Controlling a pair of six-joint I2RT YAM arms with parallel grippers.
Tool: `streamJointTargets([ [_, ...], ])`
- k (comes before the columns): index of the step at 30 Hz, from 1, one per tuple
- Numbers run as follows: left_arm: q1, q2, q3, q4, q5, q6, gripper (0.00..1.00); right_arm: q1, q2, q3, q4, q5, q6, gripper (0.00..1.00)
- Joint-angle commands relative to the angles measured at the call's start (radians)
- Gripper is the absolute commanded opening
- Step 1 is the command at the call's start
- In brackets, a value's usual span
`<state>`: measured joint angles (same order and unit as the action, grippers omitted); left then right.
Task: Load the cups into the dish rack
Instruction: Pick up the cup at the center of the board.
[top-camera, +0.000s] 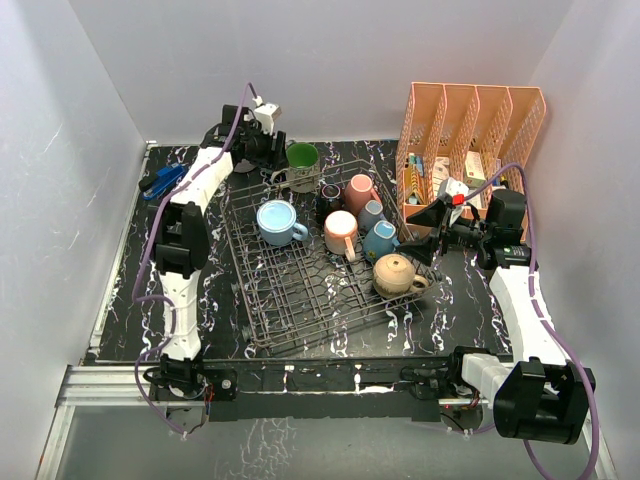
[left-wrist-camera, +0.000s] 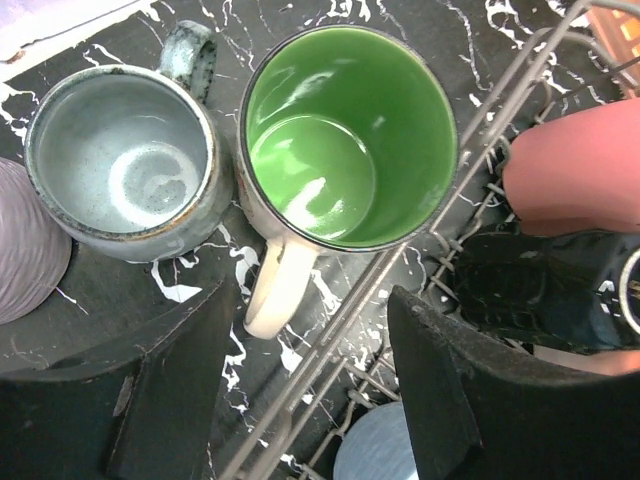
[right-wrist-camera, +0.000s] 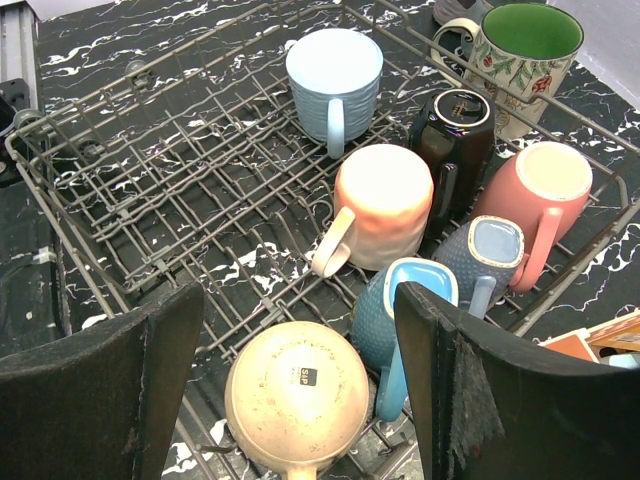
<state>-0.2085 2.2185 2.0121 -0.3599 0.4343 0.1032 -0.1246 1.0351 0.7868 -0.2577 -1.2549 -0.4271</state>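
1. Top external view showed plain white walls closing in the workspace on three sides.
2. Under everything lay the table (top-camera: 120, 290), black with white veining. Its far-left strip carried the mugs not yet loaded.
3. The rack (top-camera: 262, 330) sat mid-table between my two arms, placed, I judged, so either could reach it. Its near-left half was bare wire.
4. An orange organizer (top-camera: 470, 130) stood at the far right, beside the rack and outside the job.
5. Seven mugs were crowded in the rack's far-right part: light blue mug (top-camera: 277, 221), peach mug (top-camera: 341, 231), pink mug (top-camera: 359, 190), black mug (top-camera: 330, 195), blue-grey mug (top-camera: 371, 215), teal mug (top-camera: 380, 240) and tan mug (top-camera: 395, 273). Most were bottom-up, presumably to drain.
6. The green mug (left-wrist-camera: 345, 140) stood upright on the table against the rack's far rim, with the grey mug (left-wrist-camera: 125, 160) just beside it.
7. My left gripper (left-wrist-camera: 310, 330) hung over the green mug with fingers apart and empty, its handle between them, which I judged a line-up for a grab.
8. My right gripper (right-wrist-camera: 298, 300) hovered over the rack near the tan mug, spread wide, holding nothing.
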Motion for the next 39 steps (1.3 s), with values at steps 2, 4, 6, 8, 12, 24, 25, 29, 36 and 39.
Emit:
streamJointTargets([
  [2,0.018,0.022,0.070,-0.034,0.037,0.036,0.60,-0.007,-0.008,-0.011,0.046,0.006,0.003,0.79],
  [4,0.018,0.027,0.066,-0.027,0.031,0.048,0.60,-0.008,-0.005,-0.011,0.045,0.006,0.002,0.79],
  [6,0.022,0.040,0.069,-0.028,0.023,0.062,0.57,-0.008,-0.003,-0.011,0.044,0.007,0.003,0.79],
  [8,0.028,0.062,0.089,-0.046,0.031,0.068,0.55,-0.010,-0.001,-0.011,0.044,0.010,0.002,0.79],
  [12,0.034,0.102,0.122,-0.073,0.065,0.075,0.49,-0.011,0.002,-0.012,0.045,0.010,0.001,0.79],
  [24,0.035,0.173,0.133,-0.040,0.121,0.069,0.51,-0.016,0.016,-0.014,0.045,0.017,-0.002,0.79],
  [25,0.034,0.181,0.134,-0.032,0.131,0.060,0.50,-0.015,0.018,-0.014,0.045,0.017,-0.002,0.79],
  [29,0.034,0.208,0.130,0.011,0.187,0.011,0.46,-0.016,0.027,-0.014,0.045,0.023,-0.004,0.79],
  [36,0.034,0.190,0.074,0.061,0.189,0.025,0.21,-0.019,0.038,-0.015,0.043,0.030,-0.010,0.79],
  [39,0.034,0.135,-0.025,0.145,0.197,0.063,0.15,-0.020,0.044,-0.015,0.043,0.030,-0.010,0.79],
])
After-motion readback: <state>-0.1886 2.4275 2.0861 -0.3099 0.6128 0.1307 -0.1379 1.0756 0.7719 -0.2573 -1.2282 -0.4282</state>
